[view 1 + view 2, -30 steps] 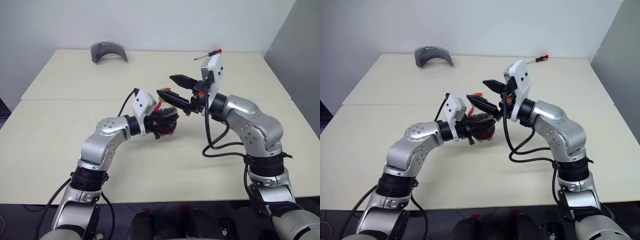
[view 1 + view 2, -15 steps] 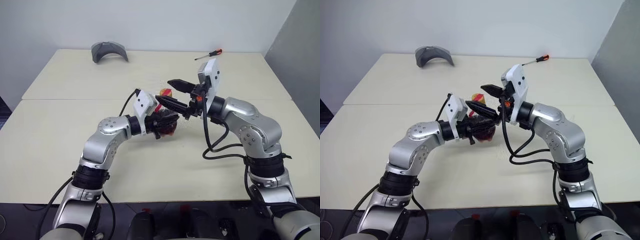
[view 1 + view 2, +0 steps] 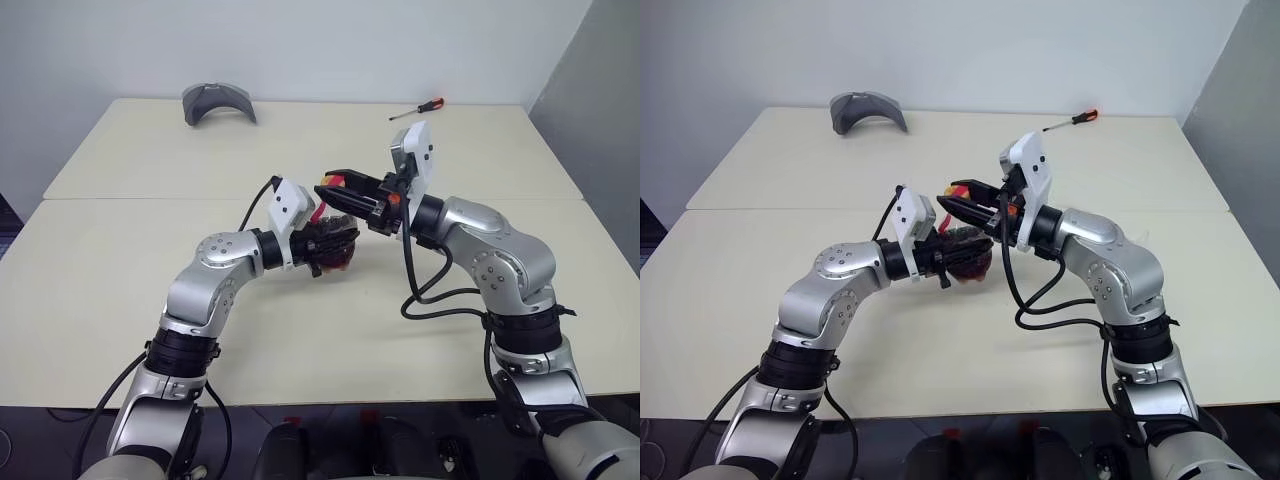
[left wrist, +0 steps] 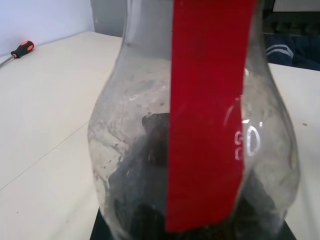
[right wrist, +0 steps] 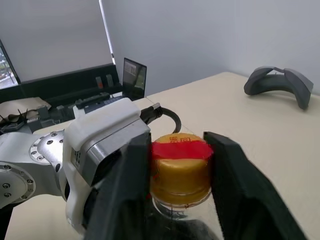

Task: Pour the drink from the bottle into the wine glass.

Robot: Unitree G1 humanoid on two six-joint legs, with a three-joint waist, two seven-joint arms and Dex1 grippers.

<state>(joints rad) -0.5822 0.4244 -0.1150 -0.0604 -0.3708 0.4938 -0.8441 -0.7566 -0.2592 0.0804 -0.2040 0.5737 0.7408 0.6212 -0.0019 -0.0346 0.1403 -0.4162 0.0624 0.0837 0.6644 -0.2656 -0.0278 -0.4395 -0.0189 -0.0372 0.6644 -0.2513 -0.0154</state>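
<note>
Your left gripper [image 3: 325,243] is clamped around the belly of the bottle [image 4: 200,150], holding it upright above the cream table [image 3: 150,270], near its middle. The dark drink [image 4: 145,200] sits low in the bottle, behind the red label strip [image 4: 207,110]. Your right gripper [image 5: 179,165] has its two fingers [image 5: 131,190] pressed against either side of the yellow cap [image 5: 179,172]. A screwdriver [image 3: 417,109] and a grey curved object [image 3: 217,102] lie at the table's far edge.
</note>
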